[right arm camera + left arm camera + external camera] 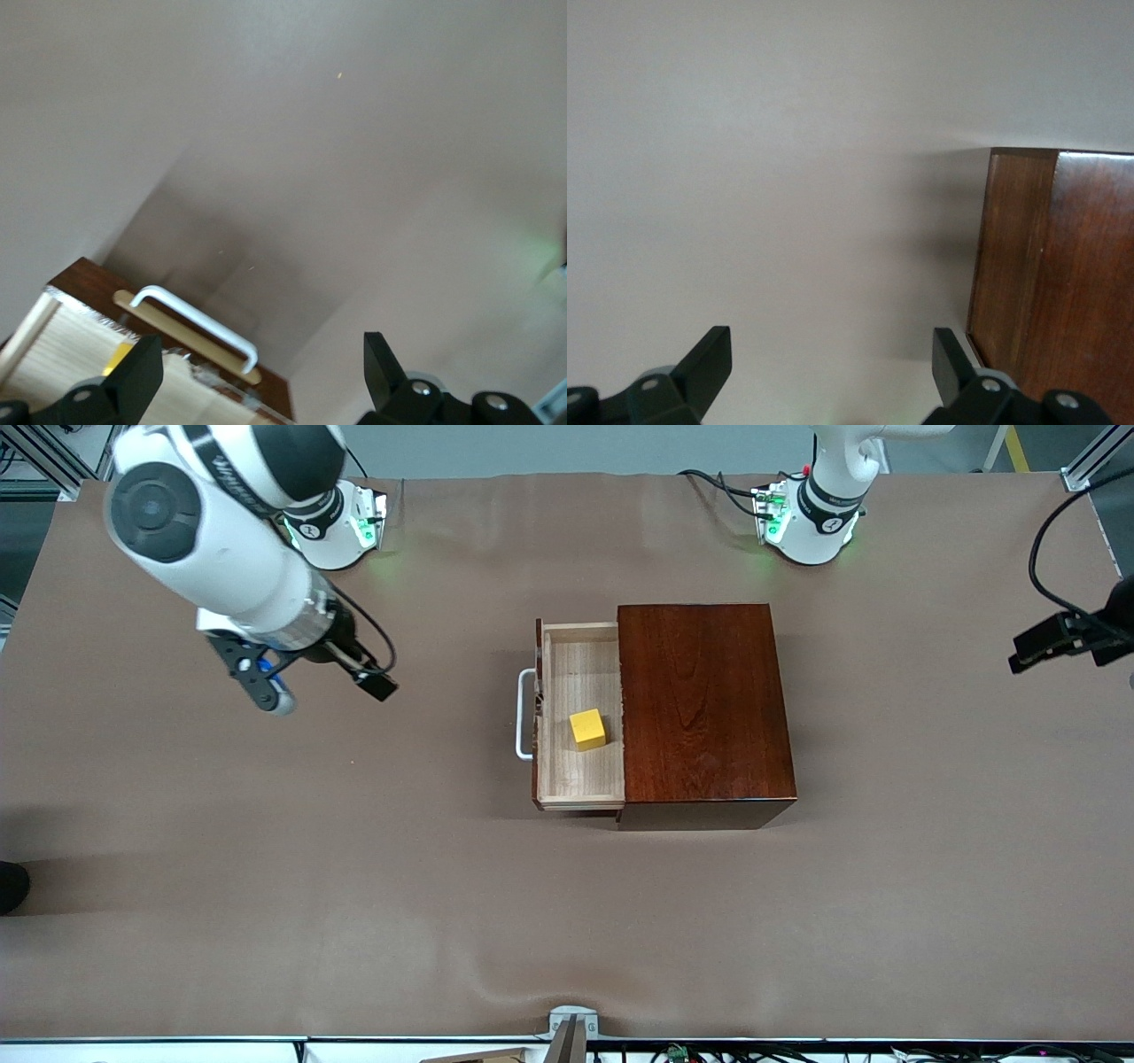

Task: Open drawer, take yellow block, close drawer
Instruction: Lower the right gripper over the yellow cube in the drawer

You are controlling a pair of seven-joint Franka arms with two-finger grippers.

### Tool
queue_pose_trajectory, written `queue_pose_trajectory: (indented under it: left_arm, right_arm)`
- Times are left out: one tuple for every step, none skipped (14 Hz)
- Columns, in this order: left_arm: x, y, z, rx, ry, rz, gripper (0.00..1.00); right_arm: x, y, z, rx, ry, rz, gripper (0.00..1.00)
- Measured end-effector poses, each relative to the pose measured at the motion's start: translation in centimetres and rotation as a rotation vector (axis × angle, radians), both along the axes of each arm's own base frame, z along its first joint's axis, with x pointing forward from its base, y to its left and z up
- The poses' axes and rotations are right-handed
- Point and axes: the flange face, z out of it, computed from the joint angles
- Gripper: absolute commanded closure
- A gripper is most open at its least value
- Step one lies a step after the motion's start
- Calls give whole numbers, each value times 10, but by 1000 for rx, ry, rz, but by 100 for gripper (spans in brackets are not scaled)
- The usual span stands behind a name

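Right pincer (266, 682): hung in the air over bare brown surface (266, 868) toward the right arm's end, fingers spread wide, nothing between them.
Left pincer (831, 372): fingers spread, empty, above the surface just beside the glossy dark reddish-brown wooden box (704, 713); the left arm was moving.
Pale-wood drawer (580, 717): stood pulled out of the box toward the right arm's end, its white U-shaped bar handle (524, 715) at its front.
Small bright yellow cube block (587, 728): rested inside the open drawer on its floor, close to the box's edge.
Box: sat near the middle of the surface.
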Motion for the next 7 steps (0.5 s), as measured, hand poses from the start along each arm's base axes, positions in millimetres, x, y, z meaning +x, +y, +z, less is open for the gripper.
queue_pose_trajectory:
  left_arm:
    - [-8, -4, -1, -2, -8, -9, 0]
    - [-14, -8, -2, -2, -12, -17, 0]
    - [-21, -11, -2, -2, -13, -22, 0]
    - [-25, -14, -2, -2, -14, -28, 0]
    - [-29, -17, 0, -2, -18, -34, 0]
    - [-32, -23, 2, -1, -21, -44, 0]
    - [-34, -30, 5, 0, -27, -57, 0]
  right_arm:
    - [0, 9, -3, 10, -2, -31, 0]
    - [1, 15, -6, 20, -4, -61, 0]
    - [2, 21, -8, 33, -6, -94, 0]
    - [2, 26, -10, 41, -5, -124, 0]
    - [2, 32, -12, 43, -3, -151, 0]
    - [0, 39, -16, 40, 1, -175, 0]
    - [-1, 47, -19, 37, 3, -197, 0]
